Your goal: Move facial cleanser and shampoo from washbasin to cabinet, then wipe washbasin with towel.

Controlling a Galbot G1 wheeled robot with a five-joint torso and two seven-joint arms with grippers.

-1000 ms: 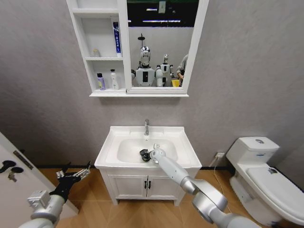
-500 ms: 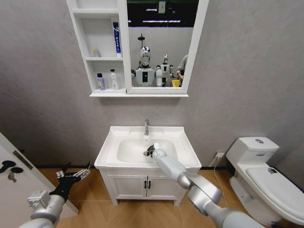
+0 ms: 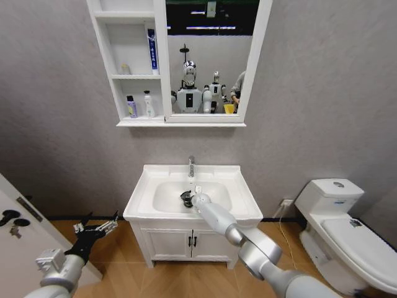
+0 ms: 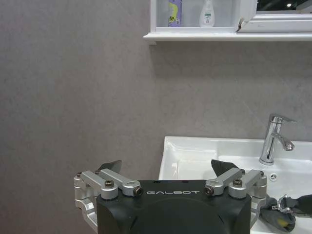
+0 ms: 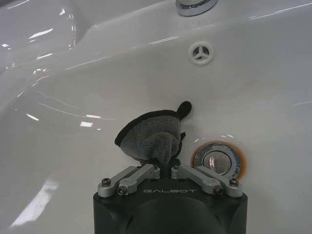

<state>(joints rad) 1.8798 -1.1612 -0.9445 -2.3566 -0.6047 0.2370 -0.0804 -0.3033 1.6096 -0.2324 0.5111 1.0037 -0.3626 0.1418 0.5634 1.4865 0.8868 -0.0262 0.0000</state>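
Your right gripper [image 5: 165, 168] is down in the bowl of the washbasin [image 3: 239, 186], its 2 fingers pinched together on the dark grey towel [image 5: 151, 136]. In the right wrist view the towel bunches out ahead of the fingertips and lies against the white bowl surface, just beside the metal drain [image 5: 218, 161] and nearer to you than the small overflow hole [image 5: 201, 52]. The base of the tap [image 5: 195, 5] sits beyond that hole on the basin's back ledge. In the head view you see the right gripper [image 3: 188, 199] and the towel [image 3: 185, 198] near the middle of the bowl, in front of the tap [image 3: 191, 166], with the right arm reaching in over the basin's front rim. Your left gripper [image 3: 94, 228] is held out nearly level, well off the left side of the washbasin and above its top, with its fingers spread wide and holding nothing; in the left wrist view, this left gripper [image 4: 165, 170] frames the basin's left corner [image 4: 170, 146] and the tap [image 4: 274, 139]. On the cabinet [image 3: 124, 62] above the washbasin, 2 bottles [image 3: 140, 105] stand side by side on the lowest shelf, beside the mirror [image 3: 211, 56].
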